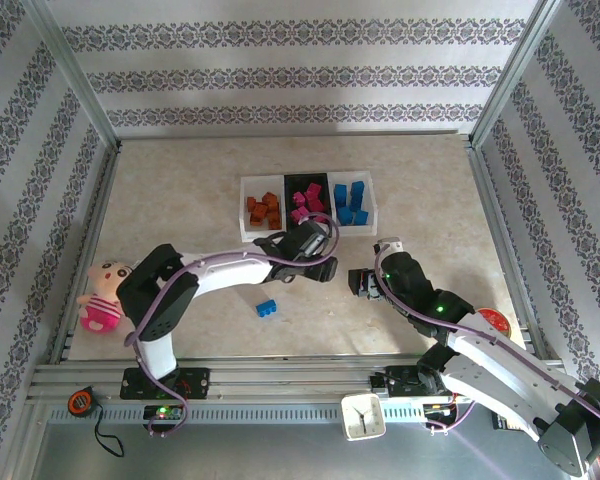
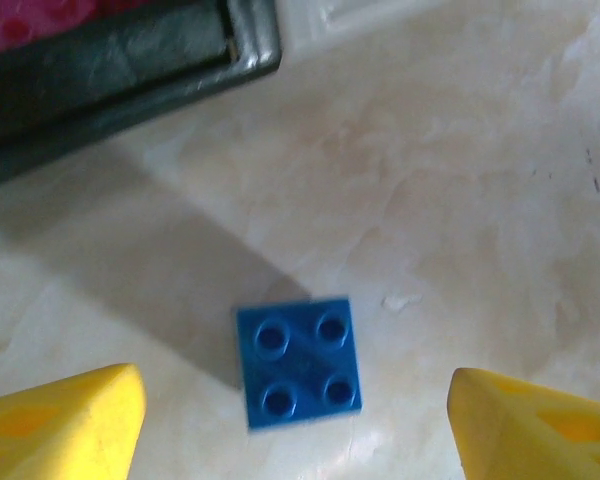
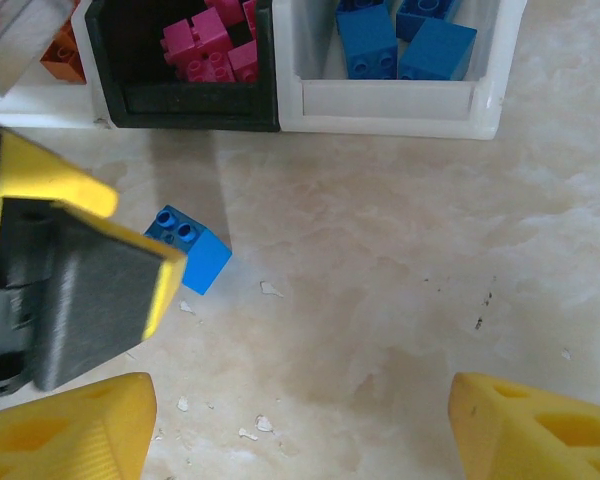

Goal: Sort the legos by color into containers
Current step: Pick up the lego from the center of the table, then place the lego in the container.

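Left gripper (image 2: 295,400) is hanging mid-frame, fingers spread wide and gripping nothing. A blue lego (image 2: 298,362) is lying loose on the table (image 2: 460,200) under them, just below the containers (image 3: 385,100). Right gripper (image 3: 300,430) is sitting wide open, empty.

Left claw (image 2: 295,430), right claw (image 3: 302,425) agape

Top camera looks down; close wrist cameras share the black bin (image 3: 195,108).
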Robot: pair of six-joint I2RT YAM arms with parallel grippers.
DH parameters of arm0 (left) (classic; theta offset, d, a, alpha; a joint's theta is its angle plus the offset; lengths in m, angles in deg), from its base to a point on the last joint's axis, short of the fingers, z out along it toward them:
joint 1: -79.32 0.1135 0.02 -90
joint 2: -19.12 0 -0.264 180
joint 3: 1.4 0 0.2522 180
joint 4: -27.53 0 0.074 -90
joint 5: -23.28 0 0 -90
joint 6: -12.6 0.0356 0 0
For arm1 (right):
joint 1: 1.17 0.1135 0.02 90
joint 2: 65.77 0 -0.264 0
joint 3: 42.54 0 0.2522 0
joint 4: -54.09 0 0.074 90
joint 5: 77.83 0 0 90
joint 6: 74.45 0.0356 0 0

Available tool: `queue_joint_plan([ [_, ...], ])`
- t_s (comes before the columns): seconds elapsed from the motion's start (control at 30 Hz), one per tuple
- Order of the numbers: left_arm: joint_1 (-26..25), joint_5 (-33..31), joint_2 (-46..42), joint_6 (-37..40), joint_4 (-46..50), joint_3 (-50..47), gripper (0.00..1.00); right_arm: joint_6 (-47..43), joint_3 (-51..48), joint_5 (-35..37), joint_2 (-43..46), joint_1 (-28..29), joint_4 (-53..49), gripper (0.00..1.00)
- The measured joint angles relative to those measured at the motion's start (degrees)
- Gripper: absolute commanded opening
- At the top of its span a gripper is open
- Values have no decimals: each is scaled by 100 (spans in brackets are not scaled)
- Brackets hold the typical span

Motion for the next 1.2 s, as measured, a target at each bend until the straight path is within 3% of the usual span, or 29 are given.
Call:
queue_joint_plan([
  [0.1, 2, -68, 387, 122, 57, 369, 66, 0, 0, 0, 22, 0, -28, 77],
  [0.2, 2, -85, 651, 186, 127, 520, 62, 0, 0, 2, 120, -35, -125, 78],
  [0.47, 9, -66, 719, 240, 293, 527, 31, 0, -24, 2, 409, -216, -260, 78],
  [0.7, 52, -44, 706, 229, 437, 820, 29, 9, -37, 4, 584, -225, -332, 78],
  [0.93, 393, 52, 911, 234, 584, 2586, 30, 94, -39, 4, 680, -260, -369, 78],
  [1.2, 750, 306, 2347, 177, 743, 4478, 32, 111, -44, 4, 715, -260, -514, 78],
])
